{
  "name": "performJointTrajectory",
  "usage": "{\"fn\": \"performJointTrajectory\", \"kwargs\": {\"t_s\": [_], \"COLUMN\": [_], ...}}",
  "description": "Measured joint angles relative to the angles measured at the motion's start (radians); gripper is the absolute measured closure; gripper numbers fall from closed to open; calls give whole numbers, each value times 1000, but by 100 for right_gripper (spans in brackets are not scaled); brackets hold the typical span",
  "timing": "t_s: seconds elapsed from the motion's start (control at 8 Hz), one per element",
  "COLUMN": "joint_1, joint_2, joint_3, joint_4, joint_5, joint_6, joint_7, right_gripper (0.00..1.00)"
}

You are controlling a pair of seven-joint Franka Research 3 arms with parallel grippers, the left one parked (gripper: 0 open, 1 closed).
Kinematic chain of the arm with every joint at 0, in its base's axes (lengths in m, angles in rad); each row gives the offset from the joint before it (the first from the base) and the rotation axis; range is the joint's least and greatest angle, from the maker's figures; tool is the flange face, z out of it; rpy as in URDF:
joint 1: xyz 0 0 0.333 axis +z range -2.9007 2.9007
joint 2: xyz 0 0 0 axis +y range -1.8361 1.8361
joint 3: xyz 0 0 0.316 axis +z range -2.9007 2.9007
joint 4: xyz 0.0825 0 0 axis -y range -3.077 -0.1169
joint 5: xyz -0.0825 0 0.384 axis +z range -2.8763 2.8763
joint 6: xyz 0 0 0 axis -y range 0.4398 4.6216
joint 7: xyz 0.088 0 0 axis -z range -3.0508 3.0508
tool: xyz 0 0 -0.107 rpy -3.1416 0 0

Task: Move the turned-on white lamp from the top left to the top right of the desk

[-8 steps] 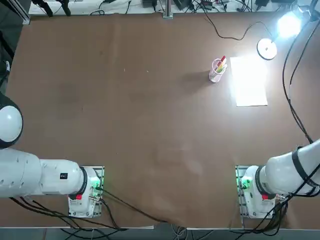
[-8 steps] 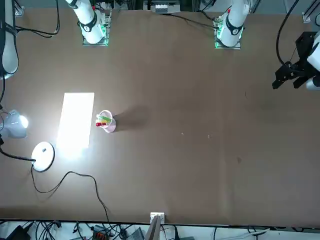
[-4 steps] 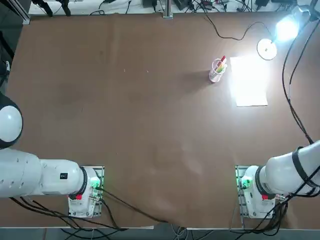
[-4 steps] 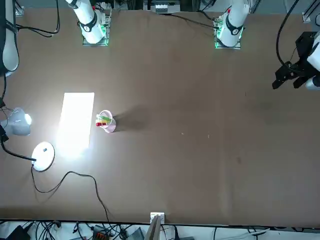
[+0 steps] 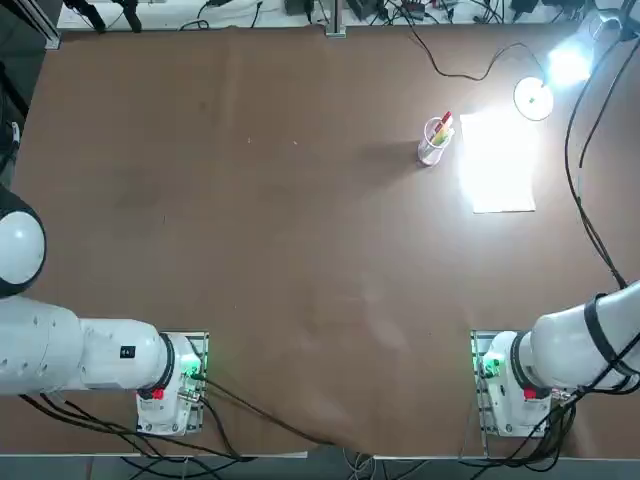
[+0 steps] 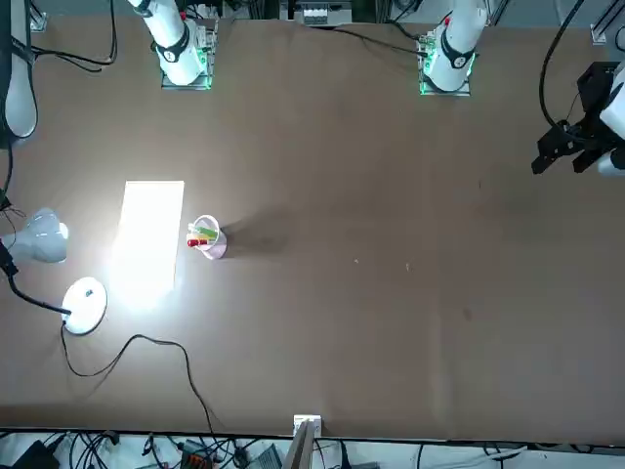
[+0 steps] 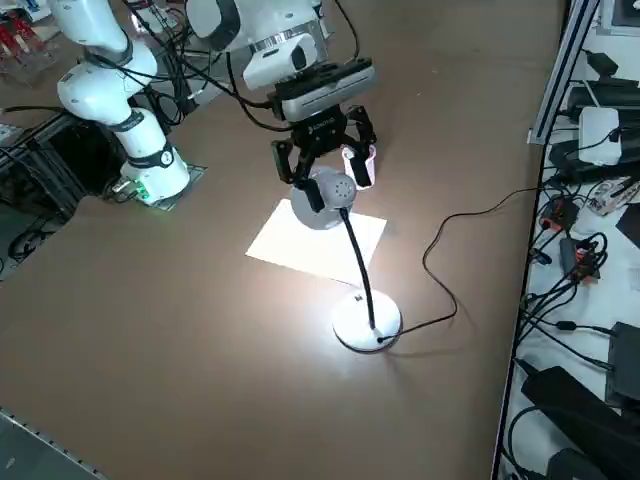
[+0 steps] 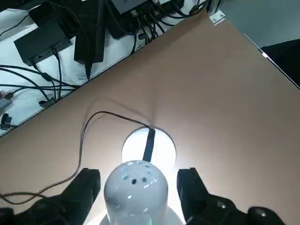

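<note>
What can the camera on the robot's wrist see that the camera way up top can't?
Only the wrist view shows the right gripper open, a finger on each side of the lamp head, not touching it.

Only the top view shows the clear cup of pens, the white paper lit up beside it, and the arms' bases.

Both show the lamp's round base, its black cord and the brown desk.

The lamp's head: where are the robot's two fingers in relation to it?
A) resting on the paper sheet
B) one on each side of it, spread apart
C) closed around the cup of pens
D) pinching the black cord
B: in the wrist view the right gripper has one finger on each side of the lamp head, with gaps showing, so it is open.
</note>
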Motion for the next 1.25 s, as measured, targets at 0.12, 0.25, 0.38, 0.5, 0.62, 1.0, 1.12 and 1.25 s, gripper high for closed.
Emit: {"fn": "performJointTrajectory", "kwargs": {"t_s": [0.12,0.25,0.38,0.5,0.62,1.0,1.12,1.25], "joint_1": [1,2,7,16,25,85,122,159], "joint_2": [-9,-16,-19,-23,-29,-76,-87,-84], "joint_3": [0,0,0,0,0,24,56,88], "joint_4": [17,50,94,141,199,338,339,337], "joint_5": [0,0,0,0,0,6,13,50], "joint_6": [-39,-95,-163,-238,-334,-724,-843,-925], "joint_7": [-1,-2,-4,-8,-28,-159,-165,-167], "right_gripper": [0,0,0,0,0,0,0,0]}}
